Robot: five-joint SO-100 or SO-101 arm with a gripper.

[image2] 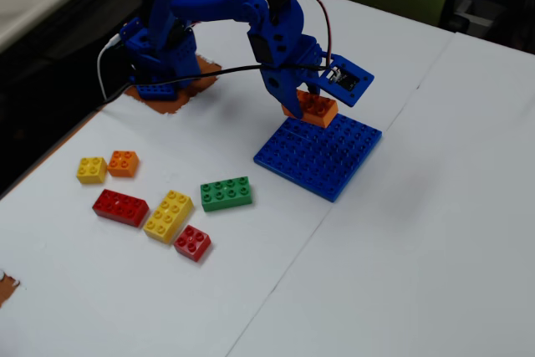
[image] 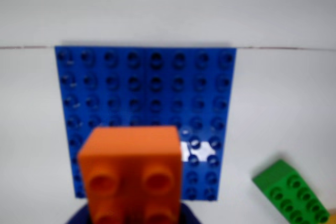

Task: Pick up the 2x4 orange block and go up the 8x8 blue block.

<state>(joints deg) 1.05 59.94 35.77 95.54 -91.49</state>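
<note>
The 2x4 orange block [image2: 316, 109] is held in my gripper [image2: 305, 104], which is shut on it. It is at the far-left corner of the 8x8 blue block [image2: 322, 152], close above it; I cannot tell whether they touch. In the wrist view the orange block [image: 131, 166] fills the bottom centre, studs facing the camera, with dark blue fingers [image: 79, 217] showing at its sides around my gripper [image: 134, 214]. The blue baseplate [image: 152, 87] lies flat beyond it, its studs bare.
A green brick [image2: 226, 194] lies left of the plate and shows at the wrist view's lower right [image: 291, 192]. Further left lie a yellow 2x4 [image2: 168, 215], red 2x4 [image2: 120, 207], red 2x2 [image2: 193, 242], small yellow [image2: 91, 170] and small orange brick [image2: 123, 163]. The arm's base [image2: 159, 64] stands at the back left.
</note>
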